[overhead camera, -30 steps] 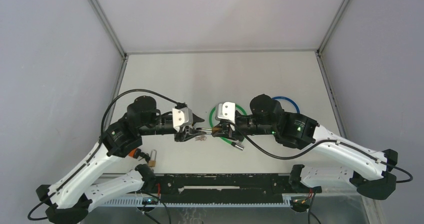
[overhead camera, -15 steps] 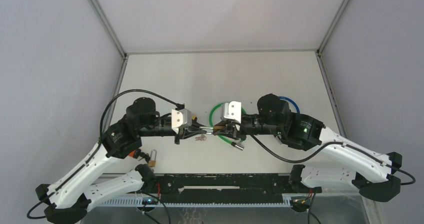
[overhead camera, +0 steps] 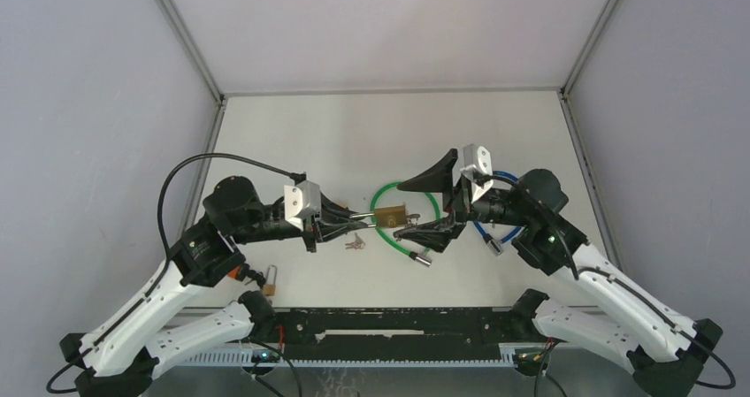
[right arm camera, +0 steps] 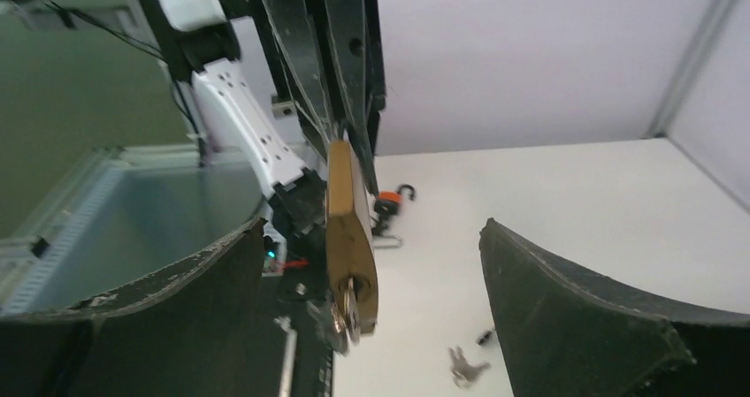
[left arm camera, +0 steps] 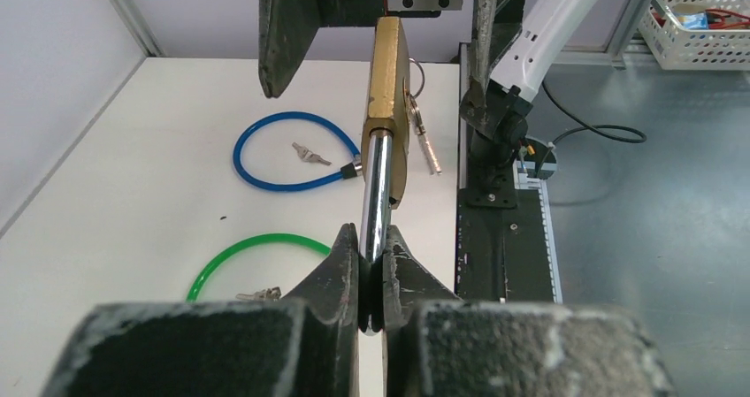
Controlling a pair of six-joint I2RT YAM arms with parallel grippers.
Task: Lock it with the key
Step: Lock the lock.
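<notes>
The white surface [overhead camera: 354, 141] carried a green cable loop [left arm camera: 265, 236] and a blue cable loop [left arm camera: 292, 114]. A key bunch [overhead camera: 355, 243] lay near the green one, and a small padlock [overhead camera: 271, 278] lay by the front-left edge.

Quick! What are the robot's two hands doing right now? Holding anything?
Left gripper: closed on the shackle of the brass padlock.
Right gripper: open wide, holding nothing.

left fingers [left arm camera: 343, 266] pinched tight, pointing inward | right fingers [right arm camera: 584, 317] spread wide, pointing inward
</notes>
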